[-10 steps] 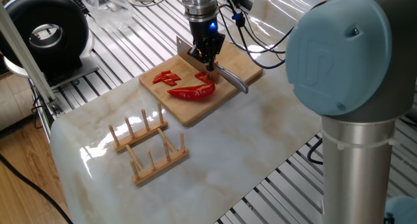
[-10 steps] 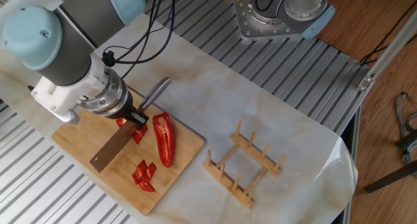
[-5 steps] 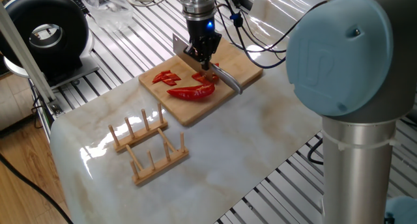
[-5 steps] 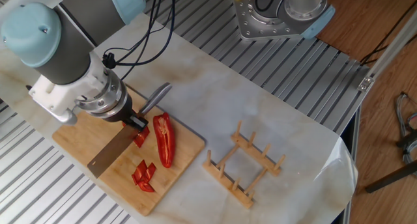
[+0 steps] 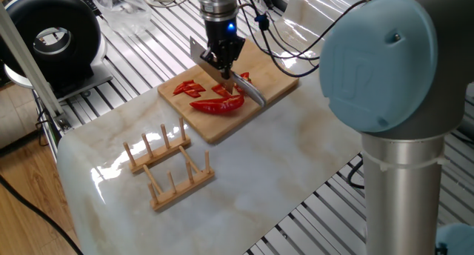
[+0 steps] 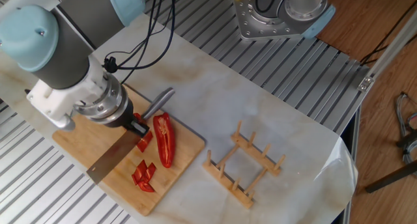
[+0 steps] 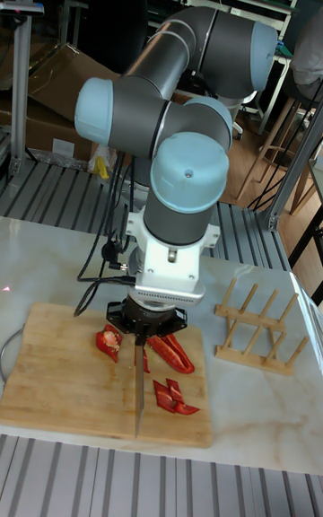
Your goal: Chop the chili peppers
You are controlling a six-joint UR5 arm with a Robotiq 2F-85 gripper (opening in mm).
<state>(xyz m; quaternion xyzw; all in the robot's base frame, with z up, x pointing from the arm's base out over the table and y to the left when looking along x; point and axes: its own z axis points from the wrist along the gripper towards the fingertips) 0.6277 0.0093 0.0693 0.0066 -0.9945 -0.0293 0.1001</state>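
Bright red chili peppers lie on a wooden cutting board [image 5: 221, 130]. One long curved half [image 5: 218, 105] [image 6: 164, 140] [image 7: 172, 351] sits beside a cluster of cut bits [image 5: 189, 88] [image 6: 144, 175] [image 7: 172, 396]. Another piece [image 7: 109, 342] lies on the far side of the blade. My gripper [image 5: 224, 62] [image 6: 134, 124] [image 7: 143, 330] hangs over the board, shut on a knife. Its blade [image 6: 109, 162] [image 7: 139, 382] points down at the board between the pieces. The knife's grey handle [image 5: 252, 93] [image 6: 158, 101] sticks out the other way.
A wooden dish rack [image 5: 167, 166] [image 6: 244, 165] [image 7: 256, 324] stands on the marble top near the board. A black round device [image 5: 52, 36] sits at the far left. A big grey-and-blue arm joint [image 5: 385, 62] fills the right foreground. A metal robot base [image 6: 280, 12] stands beyond the marble top.
My gripper has shifted the knife sideways across the board, away from the board's right end, over the pieces by the long half. The peppers have not visibly moved.
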